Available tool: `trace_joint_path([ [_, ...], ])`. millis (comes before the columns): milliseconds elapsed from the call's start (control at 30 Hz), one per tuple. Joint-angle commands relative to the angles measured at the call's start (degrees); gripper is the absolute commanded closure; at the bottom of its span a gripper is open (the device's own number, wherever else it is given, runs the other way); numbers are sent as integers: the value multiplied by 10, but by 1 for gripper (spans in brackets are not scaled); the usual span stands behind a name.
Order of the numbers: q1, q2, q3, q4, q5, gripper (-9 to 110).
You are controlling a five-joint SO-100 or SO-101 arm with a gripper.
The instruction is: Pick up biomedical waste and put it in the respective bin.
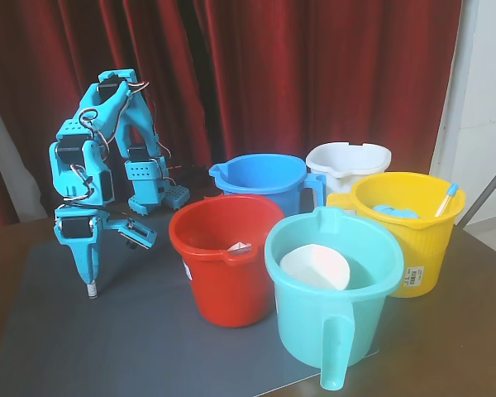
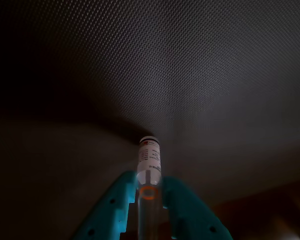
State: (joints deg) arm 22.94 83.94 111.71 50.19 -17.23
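Gripper [image 2: 149, 192] pinching vial [image 2: 149, 160], tip down on grey mat [image 1: 149, 347]. Red bucket [image 1: 223, 256] standing between it and blue bucket [image 1: 260, 178].

Red bucket [image 1: 226, 259] and teal bucket [image 1: 335, 310] on a dark mat, yellow bucket [image 1: 409, 240] and white bucket [image 1: 349, 165] behind them

Bare grey mat [image 1: 107, 347] lies open left of the red bucket [image 1: 223, 256]; buckets crowd together on its right.
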Motion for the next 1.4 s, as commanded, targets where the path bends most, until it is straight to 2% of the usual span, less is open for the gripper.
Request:
trace_joint_path([
  [0,3,13,5,-24,2,102],
  [233,4,13,62,-122,5,102],
  [433,0,14,50,-120,6,102],
  [633,-7,15,-66,38,76,102],
  [833,-84,63,-166,200,121,102],
  [1000,-124,143,-164,239,178,102],
  [1367,-301,278,-151,272,351,102],
])
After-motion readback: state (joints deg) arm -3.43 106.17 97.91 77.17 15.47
